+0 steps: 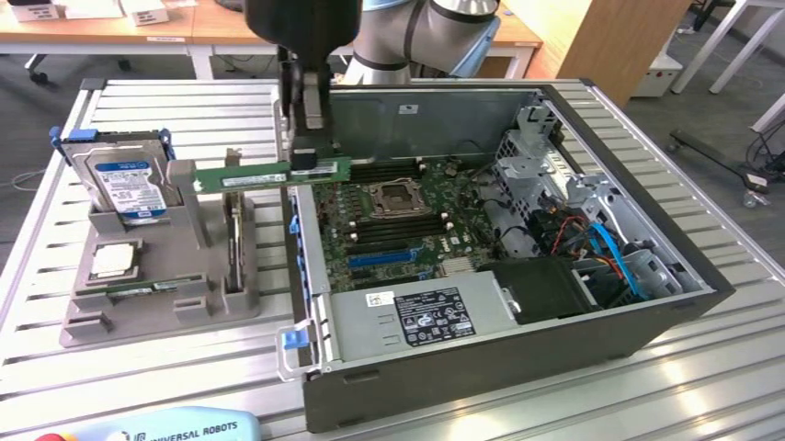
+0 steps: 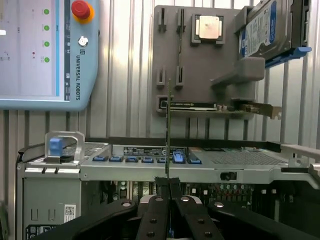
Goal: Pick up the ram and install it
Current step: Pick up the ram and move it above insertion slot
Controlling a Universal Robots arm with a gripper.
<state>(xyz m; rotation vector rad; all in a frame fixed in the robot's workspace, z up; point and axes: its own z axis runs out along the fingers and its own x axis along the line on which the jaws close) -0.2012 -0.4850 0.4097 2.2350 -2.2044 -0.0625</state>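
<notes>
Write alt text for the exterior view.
A robot gripper holds the ram, a green stick, level over the edge of an open computer case, its motherboard exposed. On the exterior view's left, a gray fixture on the slatted table carries an upright hard drive and a square processor chip.

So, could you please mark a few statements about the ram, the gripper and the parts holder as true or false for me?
1. The gripper is shut on the ram, holding it in the air by the open computer case's edge. True.
2. The ram is seated in a slot of the motherboard. False: it is off the motherboard, held in the gripper.
3. The hard drive stands upright in the gray holder. True.
4. The square processor chip sits in the motherboard's socket. False: it lies on the gray holder, beside the hard drive.
</notes>
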